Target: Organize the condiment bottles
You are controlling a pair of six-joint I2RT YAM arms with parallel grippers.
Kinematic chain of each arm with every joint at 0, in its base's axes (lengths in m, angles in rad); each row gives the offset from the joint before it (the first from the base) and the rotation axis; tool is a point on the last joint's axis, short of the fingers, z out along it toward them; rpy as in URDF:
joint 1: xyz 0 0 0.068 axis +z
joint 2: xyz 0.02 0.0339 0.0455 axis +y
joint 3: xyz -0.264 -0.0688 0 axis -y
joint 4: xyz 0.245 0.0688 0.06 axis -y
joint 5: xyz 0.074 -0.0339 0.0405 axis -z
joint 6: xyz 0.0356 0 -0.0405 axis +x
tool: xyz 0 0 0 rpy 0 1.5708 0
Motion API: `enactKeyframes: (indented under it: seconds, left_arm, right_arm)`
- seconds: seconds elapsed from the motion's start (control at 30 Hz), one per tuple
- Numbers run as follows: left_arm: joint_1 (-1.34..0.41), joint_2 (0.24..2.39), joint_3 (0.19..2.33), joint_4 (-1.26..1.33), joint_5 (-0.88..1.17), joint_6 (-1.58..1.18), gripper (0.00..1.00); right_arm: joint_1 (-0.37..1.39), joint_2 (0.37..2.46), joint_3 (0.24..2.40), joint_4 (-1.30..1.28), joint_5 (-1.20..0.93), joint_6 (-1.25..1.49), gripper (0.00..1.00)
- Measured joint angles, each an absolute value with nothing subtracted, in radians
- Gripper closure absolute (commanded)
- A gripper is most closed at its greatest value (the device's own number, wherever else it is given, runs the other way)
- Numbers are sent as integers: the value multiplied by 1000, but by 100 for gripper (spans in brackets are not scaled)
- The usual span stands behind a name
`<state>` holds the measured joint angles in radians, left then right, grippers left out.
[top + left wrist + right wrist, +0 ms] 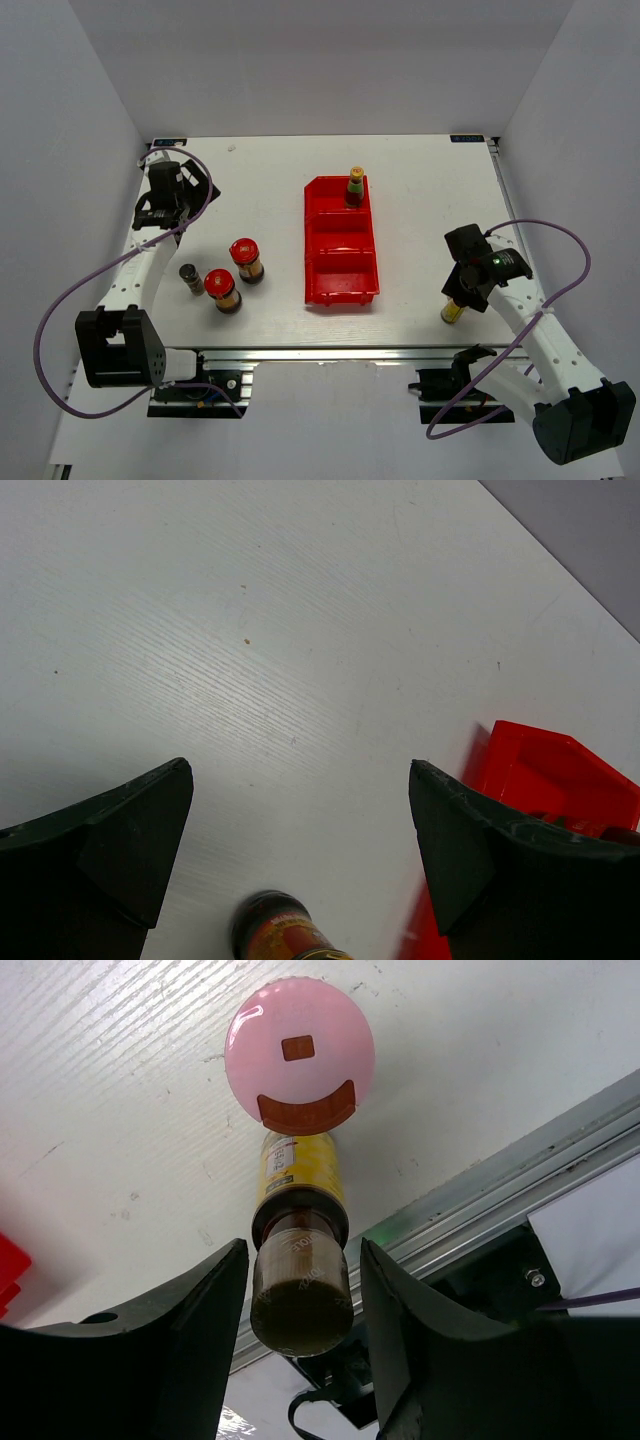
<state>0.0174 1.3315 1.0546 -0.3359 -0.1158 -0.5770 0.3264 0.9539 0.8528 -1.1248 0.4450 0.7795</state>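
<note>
Overhead, the left tool [160, 212] hangs at the far left of the desk [420, 180], well apart from two red-lidded jars [246, 260] and a small dark-capped bottle [190, 278] that stand near the front left. A red tray [340, 292] lies mid-desk with a yellow-capped bottle [355, 187] upright in its far compartment. The right tool [462, 295] is down at the front right edge, over a brown-capped bottle [453, 312]. From the left wrist, that tool's fingers [120, 840] are spread wide with only bare desk between them. A jar's dark base shows at the lower edge and a corner of the tray on the right. From the right wrist, the fingers [190, 1330] stand close on either side of the brown-capped bottle's top end, its yellow label and a pink disc beyond them. Whether they press on it I cannot tell.
</note>
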Motion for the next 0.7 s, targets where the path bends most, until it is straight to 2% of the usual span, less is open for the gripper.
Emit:
enactKeyframes:
  seconds: [0.13, 0.5, 0.7]
  left_arm:
    - [17, 1332, 1055, -336, -116, -577, 2]
    - [17, 1334, 1055, -335, -113, -580, 2]
    - [17, 1347, 1055, -336, -111, -584, 2]
  right_arm:
    - [326, 947, 853, -1124, 452, 779, 50]
    - [326, 951, 857, -1119, 456, 772, 76]
    - [326, 948, 861, -1113, 424, 720, 79]
